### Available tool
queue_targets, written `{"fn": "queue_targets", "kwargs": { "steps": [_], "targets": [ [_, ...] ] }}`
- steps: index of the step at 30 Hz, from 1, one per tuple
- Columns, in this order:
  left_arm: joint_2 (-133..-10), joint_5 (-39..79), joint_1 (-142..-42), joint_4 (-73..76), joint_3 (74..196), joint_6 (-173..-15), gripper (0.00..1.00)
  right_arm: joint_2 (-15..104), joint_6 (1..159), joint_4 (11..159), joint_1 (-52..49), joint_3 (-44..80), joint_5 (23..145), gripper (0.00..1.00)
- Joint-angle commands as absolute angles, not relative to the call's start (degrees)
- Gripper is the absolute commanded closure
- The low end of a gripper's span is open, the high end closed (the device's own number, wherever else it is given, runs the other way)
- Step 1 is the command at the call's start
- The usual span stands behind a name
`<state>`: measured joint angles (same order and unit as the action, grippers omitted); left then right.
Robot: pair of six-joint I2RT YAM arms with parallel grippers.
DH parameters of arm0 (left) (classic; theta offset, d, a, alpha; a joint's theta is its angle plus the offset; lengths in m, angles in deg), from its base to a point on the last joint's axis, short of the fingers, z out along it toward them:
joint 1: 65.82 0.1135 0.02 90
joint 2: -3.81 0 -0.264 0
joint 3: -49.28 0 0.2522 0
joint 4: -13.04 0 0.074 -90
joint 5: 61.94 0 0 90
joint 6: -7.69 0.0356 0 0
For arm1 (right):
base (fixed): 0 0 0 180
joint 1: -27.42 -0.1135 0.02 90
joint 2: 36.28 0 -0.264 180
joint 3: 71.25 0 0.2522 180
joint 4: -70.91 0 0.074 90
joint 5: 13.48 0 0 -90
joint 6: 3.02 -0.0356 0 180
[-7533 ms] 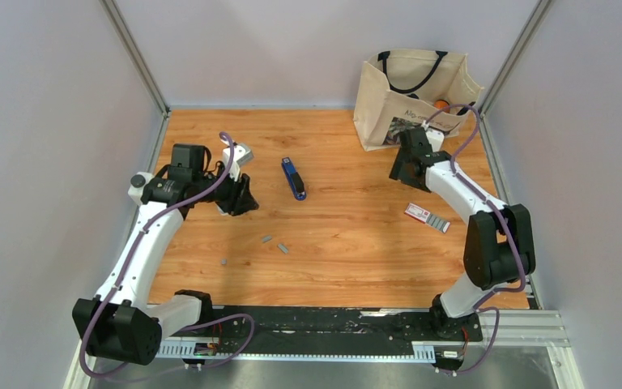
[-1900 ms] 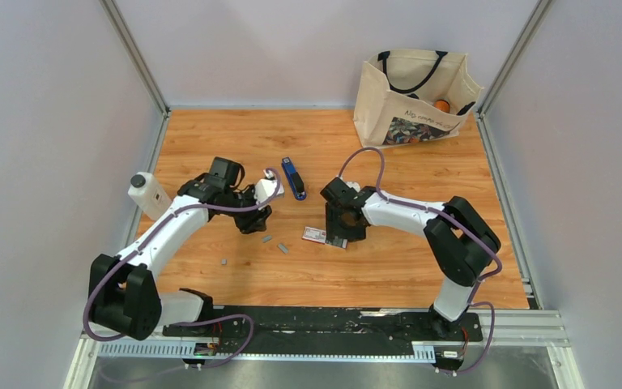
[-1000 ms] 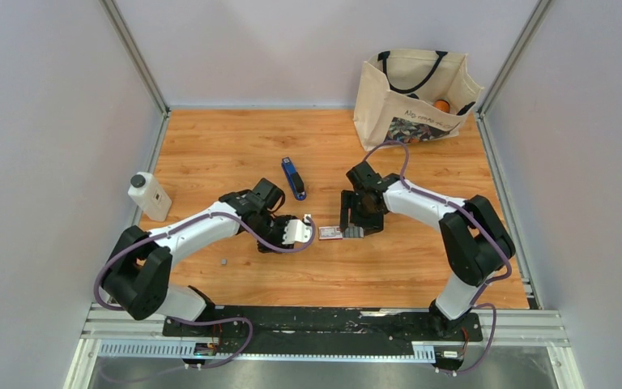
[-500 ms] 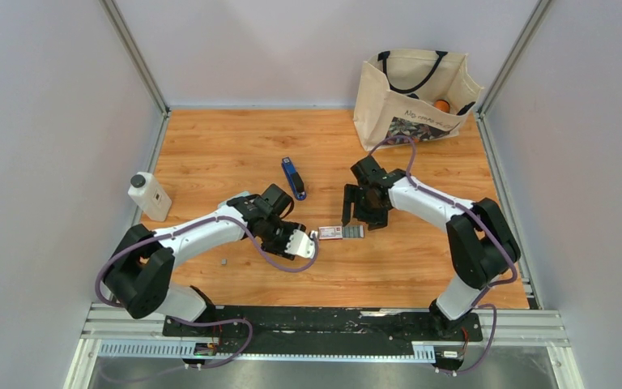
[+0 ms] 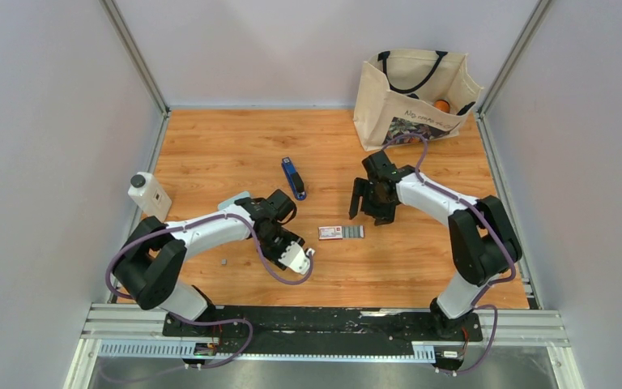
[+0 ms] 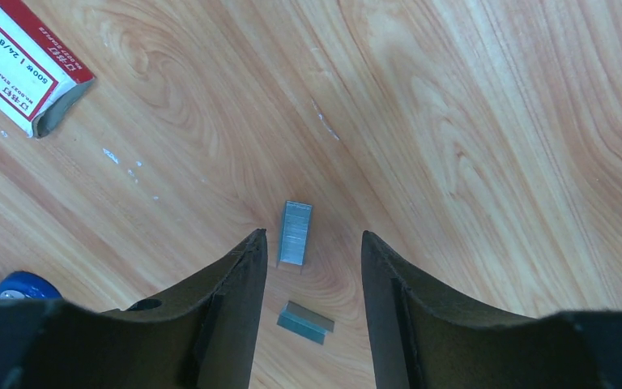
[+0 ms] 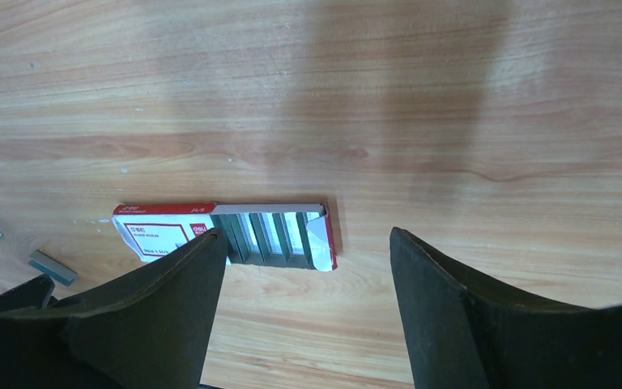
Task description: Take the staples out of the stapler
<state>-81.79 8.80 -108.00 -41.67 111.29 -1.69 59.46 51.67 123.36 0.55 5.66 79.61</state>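
The blue and black stapler [image 5: 293, 178] lies on the wooden table, apart from both grippers; its end shows in the left wrist view [image 6: 23, 286]. My left gripper [image 5: 279, 241] is open and points down over two loose grey staple strips, one [image 6: 296, 232] at its fingertips and one [image 6: 305, 322] between the fingers. The gripper [image 6: 313, 237] holds nothing. A tiny staple bit [image 5: 223, 262] lies further left. My right gripper [image 5: 368, 211] is open and empty, just behind the white-and-red box [image 5: 341, 232]. In the right wrist view the gripper [image 7: 306, 237] faces that box [image 7: 170, 231], which is open with staple strips inside.
A canvas tote bag [image 5: 411, 97] stands at the back right corner. A white bottle [image 5: 149, 196] with a black cap stands at the left edge. Grey walls close the table on three sides. The box's corner also shows in the left wrist view [image 6: 24, 69].
The right gripper brought the box from the right side to the centre, let it go and drew back. The left gripper turned and came down over the loose staples.
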Motion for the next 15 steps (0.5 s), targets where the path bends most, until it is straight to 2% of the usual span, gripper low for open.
{"fn": "queue_targets", "kwargs": {
  "steps": [1, 15],
  "targets": [
    [-82.93, 8.29, -108.45, -40.80, 111.99, 0.48, 0.45, 60.48, 50.86, 120.18, 0.35, 6.58, 81.00, 0.23],
    [-88.73, 9.96, -108.80, -44.40, 117.97, -1.02, 0.49, 65.14, 49.10, 118.59, -1.49, 7.81, 80.91, 0.23]
  ]
}}
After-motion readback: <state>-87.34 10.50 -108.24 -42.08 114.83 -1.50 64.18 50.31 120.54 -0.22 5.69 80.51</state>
